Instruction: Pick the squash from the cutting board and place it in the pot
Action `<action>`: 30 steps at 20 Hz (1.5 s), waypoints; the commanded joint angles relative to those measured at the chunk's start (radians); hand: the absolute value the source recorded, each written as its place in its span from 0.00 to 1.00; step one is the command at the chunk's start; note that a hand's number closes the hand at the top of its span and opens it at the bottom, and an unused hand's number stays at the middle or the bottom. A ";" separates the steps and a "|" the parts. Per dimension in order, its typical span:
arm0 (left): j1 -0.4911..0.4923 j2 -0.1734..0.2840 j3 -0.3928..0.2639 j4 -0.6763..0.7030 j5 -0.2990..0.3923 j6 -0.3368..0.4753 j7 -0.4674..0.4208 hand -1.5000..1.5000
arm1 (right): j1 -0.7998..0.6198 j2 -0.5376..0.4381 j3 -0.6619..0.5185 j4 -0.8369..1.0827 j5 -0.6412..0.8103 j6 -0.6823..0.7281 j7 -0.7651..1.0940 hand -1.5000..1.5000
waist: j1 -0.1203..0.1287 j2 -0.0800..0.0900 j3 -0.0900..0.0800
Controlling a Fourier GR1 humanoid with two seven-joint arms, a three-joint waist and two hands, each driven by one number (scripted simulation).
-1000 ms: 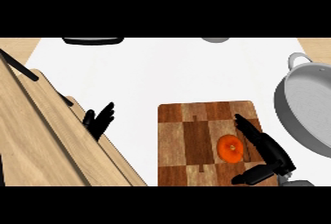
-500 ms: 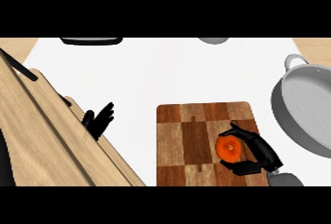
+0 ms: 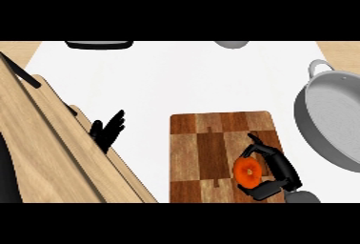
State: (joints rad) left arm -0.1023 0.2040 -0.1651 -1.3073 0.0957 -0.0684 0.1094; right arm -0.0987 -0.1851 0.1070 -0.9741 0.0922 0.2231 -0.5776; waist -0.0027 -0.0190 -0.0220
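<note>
- Right hand is sitting lowest in the view, over the near right corner of the cutting board, with its fingers and thumb curling around the squash (so it's grasping the squash, not just touching it).
- The squash is showing as an orange round shape, peeking out on the left side of that hand, and it's lying over the checkered wood of the board; I can't tell whether it's touching the board or lifted off it.
- The cutting board itself is lying flat on the white desk, long side running away from the robot.
- Left hand is resting off to the left, fingers straight and pointing up, holding nothing, right along the edge of a slanted wooden panel.
- The pot (grey, shallow, with a loop handle at its far end) is sitting to the right of the board, partly cut off by the view's right edge, and well apart from the squash.
- Farthest out, a dark round thing and a grey one are poking in at the top edge.
</note>
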 commanded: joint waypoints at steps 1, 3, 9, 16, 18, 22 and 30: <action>0.000 0.003 0.000 -0.069 0.008 0.000 0.047 0.50 | 0.113 -0.019 -0.074 0.014 -0.029 -0.064 -0.098 1.00 | -0.005 0.016 0.023; 0.010 0.013 0.035 -0.028 0.010 0.023 0.011 0.50 | 0.183 -0.121 -0.237 0.031 -0.122 -0.094 -0.120 1.00 | -0.058 0.013 0.023; 0.043 0.033 0.050 -0.040 0.020 0.010 -0.008 0.50 | 0.308 -0.321 -0.580 0.121 -0.295 -0.166 -0.173 1.00 | -0.068 0.014 0.024; 0.013 0.006 0.025 -0.060 -0.003 0.007 0.043 0.50 | 0.415 -0.372 -0.695 0.191 -0.338 -0.164 -0.270 1.00 | -0.005 0.018 0.022; 0.042 0.011 0.020 -0.041 -0.012 -0.025 -0.011 0.50 | 0.446 -0.343 -0.683 0.072 -0.317 -0.252 -0.217 1.00 | -0.004 0.018 0.021; 0.037 0.001 0.011 -0.145 0.005 -0.011 0.120 0.50 | 0.549 -0.325 -0.684 -0.157 -0.297 -0.332 -0.121 1.00 | -0.004 0.017 0.020; 0.029 -0.013 0.022 -0.071 -0.022 -0.016 0.037 0.50 | 0.563 -0.420 -0.671 -0.521 -0.198 -0.483 0.274 1.00 | 0.001 0.020 0.019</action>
State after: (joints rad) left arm -0.0681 0.2020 -0.1402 -1.3602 0.0775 -0.0871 0.1405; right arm 0.4457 -0.5810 -0.5810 -1.3117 -0.1493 -0.1922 -0.4900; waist -0.0051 -0.0073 -0.0017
